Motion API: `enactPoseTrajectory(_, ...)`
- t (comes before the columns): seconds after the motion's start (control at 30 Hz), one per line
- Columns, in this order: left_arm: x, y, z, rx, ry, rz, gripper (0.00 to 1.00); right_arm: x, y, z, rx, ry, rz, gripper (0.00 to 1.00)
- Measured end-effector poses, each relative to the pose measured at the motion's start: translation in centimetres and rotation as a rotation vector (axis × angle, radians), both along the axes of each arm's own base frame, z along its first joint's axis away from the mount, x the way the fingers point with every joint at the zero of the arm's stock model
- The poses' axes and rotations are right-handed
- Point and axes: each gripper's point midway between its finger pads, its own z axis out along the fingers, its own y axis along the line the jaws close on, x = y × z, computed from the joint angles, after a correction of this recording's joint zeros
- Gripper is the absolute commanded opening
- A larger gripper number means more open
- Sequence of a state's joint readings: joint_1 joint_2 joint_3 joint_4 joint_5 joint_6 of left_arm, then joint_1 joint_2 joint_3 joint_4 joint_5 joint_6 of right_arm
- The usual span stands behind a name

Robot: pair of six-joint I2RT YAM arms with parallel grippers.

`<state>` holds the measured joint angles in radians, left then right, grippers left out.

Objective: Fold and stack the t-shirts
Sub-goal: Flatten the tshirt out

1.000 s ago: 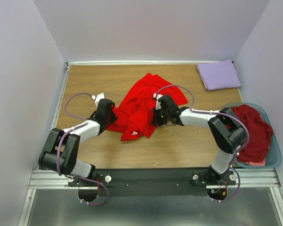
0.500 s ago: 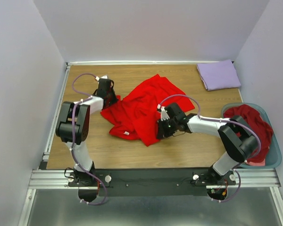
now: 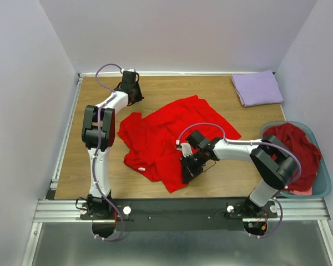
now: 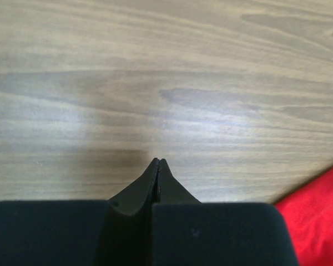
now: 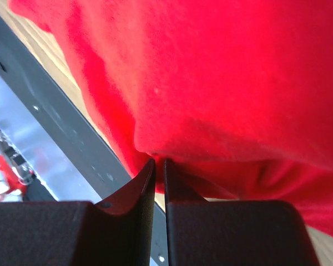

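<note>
The bright red t-shirt (image 3: 164, 133) lies spread and rumpled across the middle of the wooden table (image 3: 100, 166). My right gripper (image 3: 187, 169) is shut on a fold at the shirt's near edge; the wrist view shows red cloth (image 5: 222, 83) pinched at its tips (image 5: 159, 162). My left gripper (image 3: 133, 93) is shut and empty over bare wood at the far left back, apart from the shirt. A corner of the shirt (image 4: 316, 216) shows to the lower right of that gripper's tips (image 4: 158, 160). The lavender t-shirt (image 3: 258, 88) lies folded at the back right. Maroon t-shirts (image 3: 294, 152) are heaped in the basket.
The teal-blue basket (image 3: 323, 188) stands at the right edge of the table. Pale walls close in the back and both sides. A metal rail (image 3: 183, 208) with the arm bases runs along the near edge, right below the shirt's near corner.
My left gripper has left the shirt's left edge and moved to the far back left. My right gripper has pulled the shirt's edge toward the near side. The shirt lies more spread out.
</note>
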<state>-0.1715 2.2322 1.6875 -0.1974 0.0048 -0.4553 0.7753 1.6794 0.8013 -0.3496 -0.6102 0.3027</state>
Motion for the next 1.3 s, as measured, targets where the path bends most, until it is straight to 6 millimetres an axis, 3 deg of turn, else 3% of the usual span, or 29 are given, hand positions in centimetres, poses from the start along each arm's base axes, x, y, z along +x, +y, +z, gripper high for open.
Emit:
enactPoseTrajectory(0.1,-0.6,0.1,0.8,0.004,0.000,-0.007,0.36,-0.1,-0.7,0.3,-0.036,-0.019,0.002,0.21)
enactPoseTrajectory(0.2,-4.6,0.8,2.2,0.018,0.016,0.000,0.48,0.7,-1.1,1.9,-0.043,-0.088,-0.018,0.23)
enactPoseTrajectory(0.33,-10.3,1.7,7.9,0.023,-0.080,0.028,0.51,2.5,-0.2,4.5,-0.003,-0.179,-0.040,0.29)
enactPoseTrajectory(0.4,-13.9,1.2,11.0,0.014,-0.154,0.018,0.51,3.1,0.2,5.0,0.005,-0.200,-0.047,0.29)
enactPoseTrajectory(0.47,-16.7,-0.4,12.4,-0.009,-0.206,-0.014,0.51,3.4,0.2,5.0,-0.001,-0.209,-0.053,0.31)
enactPoseTrajectory(0.53,-19.5,-2.5,11.6,-0.028,-0.203,-0.065,0.51,3.4,0.2,4.8,-0.009,-0.206,-0.055,0.34)
enactPoseTrajectory(0.63,-23.5,-5.0,7.4,-0.035,-0.106,-0.133,0.50,3.4,0.1,4.3,-0.025,-0.195,-0.053,0.35)
enactPoseTrajectory(0.77,-27.3,-4.9,1.3,-0.011,0.055,-0.139,0.47,3.4,0.0,3.7,-0.038,-0.185,-0.046,0.35)
enactPoseTrajectory(0.87,-27.9,-4.5,-0.4,-0.004,0.105,-0.120,0.46,3.3,0.0,3.5,-0.042,-0.181,-0.045,0.35)
enactPoseTrajectory(1.1,-26.4,-5.0,-2.1,-0.003,0.136,-0.106,0.45,2.8,0.1,3.3,-0.044,-0.175,-0.031,0.35)
enactPoseTrajectory(1.3,-22.0,-4.2,-2.2,-0.007,0.121,-0.061,0.41,2.1,0.4,3.2,-0.040,-0.174,-0.010,0.34)
